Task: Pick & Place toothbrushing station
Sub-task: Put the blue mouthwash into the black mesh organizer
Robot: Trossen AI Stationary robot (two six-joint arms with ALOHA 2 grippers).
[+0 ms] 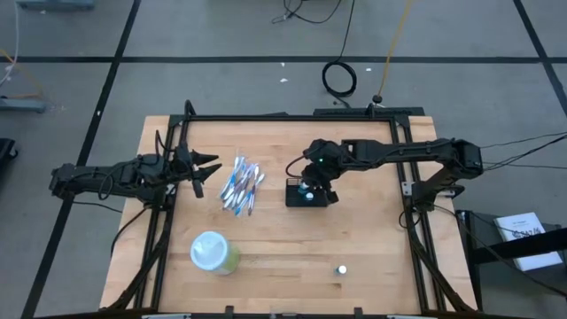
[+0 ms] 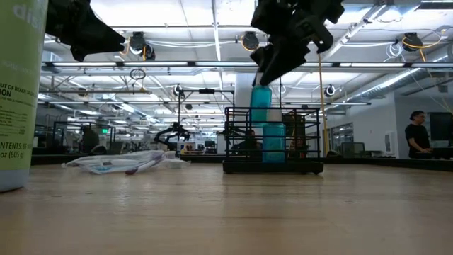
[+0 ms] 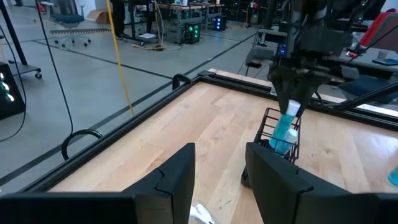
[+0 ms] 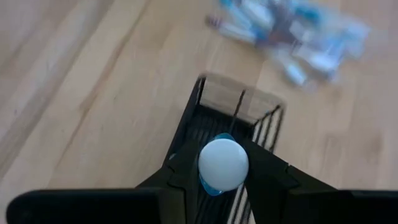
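Two risks stand out to us. First, the right gripper (image 4: 222, 167) grips a blue tube with a white cap (image 4: 223, 163) by its upper end, directly over the toothbrushing station (image 1: 310, 193), the black wire caddy near the middle of the table (image 1: 372, 239). In the low view the tube hangs upright with its lower part already inside the caddy walls, but we cannot tell whether it rests on the floor of the caddy. If the fingers let go while it hangs clear, we judge it could topple against the wire; if the arm drifts sideways while gripping, the tube could drag the light caddy across the wood. Second, the caddy sits near the pile of wrapped toothbrushes (image 1: 242, 185), and a nudge toward them could scatter the heap.

As for the jaws: the right pair stands partly closed, its pads pressing either side of the tube's cap. The left gripper (image 3: 219, 180) hovers near the table's left edge, beside the toothbrushes, with a clear gap between its fingers and nothing in them. A pale-green canister (image 1: 214, 252) stands well apart, toward the front.
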